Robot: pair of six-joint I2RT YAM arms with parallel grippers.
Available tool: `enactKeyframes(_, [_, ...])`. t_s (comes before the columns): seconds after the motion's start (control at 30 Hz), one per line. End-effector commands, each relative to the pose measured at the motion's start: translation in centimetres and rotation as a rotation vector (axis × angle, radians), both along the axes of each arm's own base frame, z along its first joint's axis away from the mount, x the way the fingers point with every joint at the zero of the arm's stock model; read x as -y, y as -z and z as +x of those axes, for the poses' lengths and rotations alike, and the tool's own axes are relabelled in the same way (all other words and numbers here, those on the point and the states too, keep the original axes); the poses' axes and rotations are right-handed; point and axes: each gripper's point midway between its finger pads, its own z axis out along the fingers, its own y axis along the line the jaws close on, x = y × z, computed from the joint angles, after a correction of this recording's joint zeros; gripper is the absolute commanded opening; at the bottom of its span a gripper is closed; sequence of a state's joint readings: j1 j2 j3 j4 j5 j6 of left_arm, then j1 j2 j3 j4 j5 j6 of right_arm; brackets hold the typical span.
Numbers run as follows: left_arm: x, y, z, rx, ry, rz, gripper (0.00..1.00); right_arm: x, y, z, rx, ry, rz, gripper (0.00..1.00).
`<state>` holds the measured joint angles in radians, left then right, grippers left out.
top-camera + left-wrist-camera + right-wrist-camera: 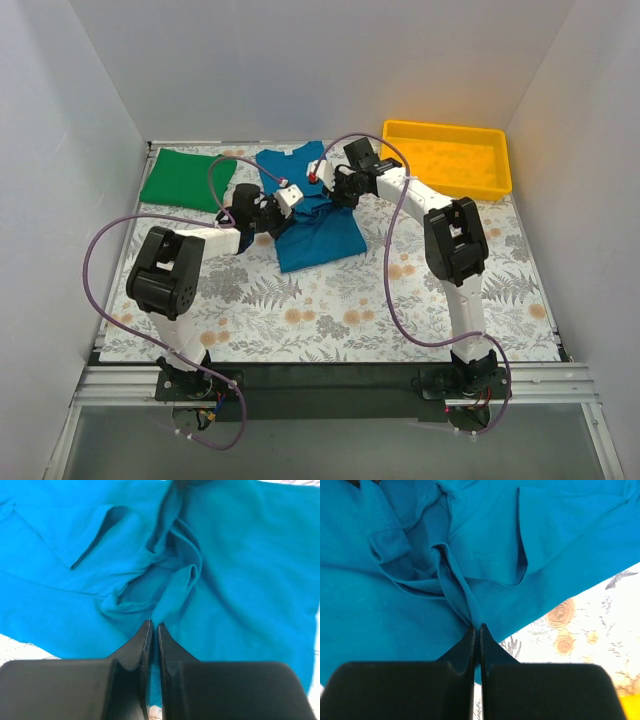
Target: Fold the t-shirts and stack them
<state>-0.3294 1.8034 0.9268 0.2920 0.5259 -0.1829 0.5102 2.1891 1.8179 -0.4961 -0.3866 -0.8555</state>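
Note:
The teal-blue t-shirt [318, 228] lies partly folded in the middle of the table, rumpled where the grippers meet. My left gripper [291, 195] is shut on a pinched ridge of its cloth [172, 592], seen between the black fingers [142, 645] in the left wrist view. My right gripper [322, 178] is shut on another fold of the same shirt [465, 595], the cloth pulled up into the fingers [469, 645]. The bright green t-shirt [187, 178] lies folded flat at the back left, away from both grippers.
A yellow plastic tray [448, 157] stands at the back right. The floral tablecloth [330, 310] shows in front of the shirts. White walls close in the table on three sides.

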Motion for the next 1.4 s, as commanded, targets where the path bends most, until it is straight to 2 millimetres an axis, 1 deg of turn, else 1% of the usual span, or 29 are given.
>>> enactKeyframes(0.0, [-0.3, -1.9, 2.1, 0.072, -0.029, -0.005, 0.0, -0.7, -1.7, 2.0, 0.034, 0.059, 0.047, 0.01])
enactKeyframes(0.13, [-0.8, -1.7, 2.8, 0.075, -0.058, -0.009, 0.0, -0.5, -1.0, 2.3, 0.027, 0.081, 0.041, 0.01])
enactKeyframes(0.2, [-0.9, -1.8, 3.2, 0.086, -0.07, -0.01, 0.0, -0.6, -1.0, 2.4, 0.027, 0.09, 0.044, 0.01])
enactKeyframes(0.4, [-1.2, -2.4, 4.1, 0.112, -0.102, -0.021, 0.0, -0.5, -1.6, 3.6, 0.058, 0.127, 0.061, 0.01])
enactKeyframes(0.47, [-1.3, -1.9, 4.3, 0.106, -0.109, -0.016, 0.0, -0.7, -1.8, 4.0, 0.064, 0.136, 0.073, 0.01])
enactKeyframes(0.57, [-1.7, -2.0, 4.7, 0.117, -0.128, -0.014, 0.0, -1.0, -2.2, 4.6, 0.072, 0.151, 0.088, 0.01])
enactKeyframes(0.67, [-1.9, -2.1, 5.3, 0.122, -0.138, -0.012, 0.0, -1.3, -2.2, 5.1, 0.078, 0.161, 0.094, 0.01])
enactKeyframes(0.7, [-2.0, -1.5, 5.3, 0.108, -0.139, -0.005, 0.0, -1.3, -2.1, 5.3, 0.079, 0.161, 0.095, 0.01])
enactKeyframes(0.73, [-2.0, -1.9, 5.8, 0.117, -0.139, -0.007, 0.0, -1.3, -2.2, 5.4, 0.083, 0.166, 0.096, 0.01])
enactKeyframes(0.8, [-2.1, -1.5, 6.0, 0.106, -0.138, -0.005, 0.0, -1.5, -2.3, 5.8, 0.089, 0.17, 0.099, 0.01])
enactKeyframes(0.87, [-2.2, -1.7, 6.4, 0.107, -0.144, -0.003, 0.0, -1.5, -2.1, 6.0, 0.089, 0.171, 0.099, 0.01])
enactKeyframes(1.0, [-2.1, -1.7, 6.6, 0.108, -0.138, -0.004, 0.0, -1.5, -1.6, 6.2, 0.088, 0.178, 0.09, 0.01])
enactKeyframes(1.13, [-2.0, -1.6, 6.8, 0.104, -0.136, -0.005, 0.0, -1.6, -1.6, 6.4, 0.092, 0.179, 0.094, 0.01])
enactKeyframes(1.27, [-2.2, -0.9, 7.2, 0.092, -0.151, 0.001, 0.0, -1.8, -1.5, 6.8, 0.093, 0.183, 0.099, 0.01])
enactKeyframes(1.3, [-2.2, -0.8, 7.3, 0.087, -0.158, 0.002, 0.0, -1.7, -1.5, 7.1, 0.099, 0.196, 0.096, 0.04])
enactKeyframes(1.33, [-2.6, -0.9, 7.8, 0.093, -0.189, 0.008, 0.0, -1.8, -1.8, 7.4, 0.102, 0.215, 0.105, 0.1])
enactKeyframes(1.37, [-2.9, -0.9, 8.2, 0.096, -0.219, 0.008, 0.07, -1.9, -1.7, 7.9, 0.109, 0.234, 0.113, 0.31])
